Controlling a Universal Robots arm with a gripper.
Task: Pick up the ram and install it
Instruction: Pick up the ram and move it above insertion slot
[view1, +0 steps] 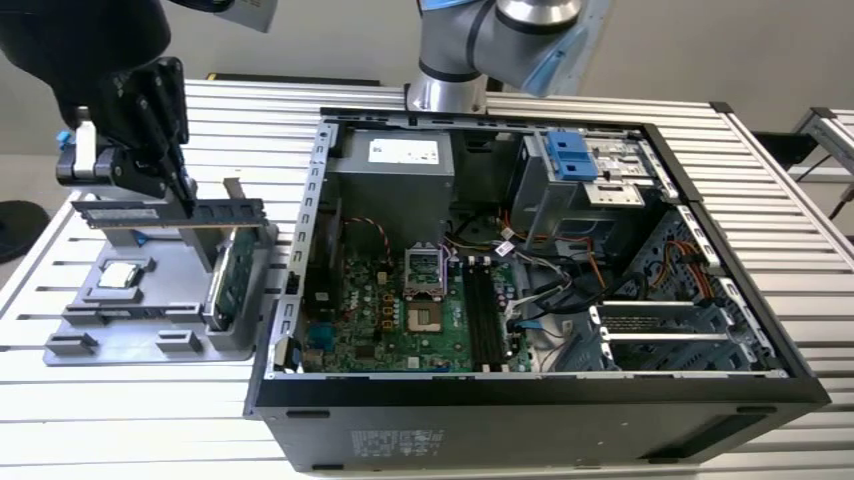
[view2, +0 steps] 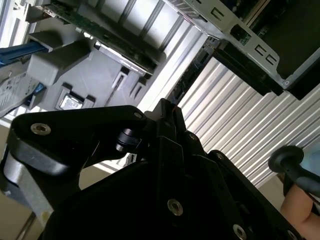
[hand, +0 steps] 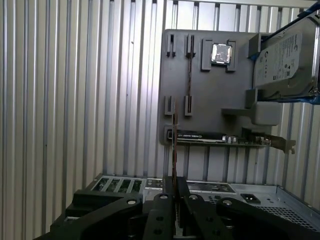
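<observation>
The pincer (view1: 176, 203), a matte black linkage with bolted joints, is clamped on the ram (view1: 227, 210) at about its middle. The ram is a long, thin, dark stick with pale labels, and it hangs level above the grey tray (view1: 80, 300), clear of the tray's small slotted brackets. In the first wrist view the ram (hand: 174, 140) shows edge-on as a hairline strip running out from between the pincer (hand: 175, 194) fingers.

The tray is a flat moulded slab with blocky raised posts. On it lie a square, shiny metal-capped processor (view1: 120, 275) and an upright green card (view1: 230, 285) that stands on its edge. The first wrist view also shows a silver hard drive (hand: 282, 60) with blue rails, tilted on a grey stand.

The table (view1: 801, 240) is ribbed aluminium – long, parallel, pale slats. On it, just beside the tray on the exterior view's right, lies an open black computer case (view1: 534, 395). Inside it are a green motherboard (view1: 387, 320), long black memory slots (view1: 483, 320) and loose coloured wiring.
</observation>
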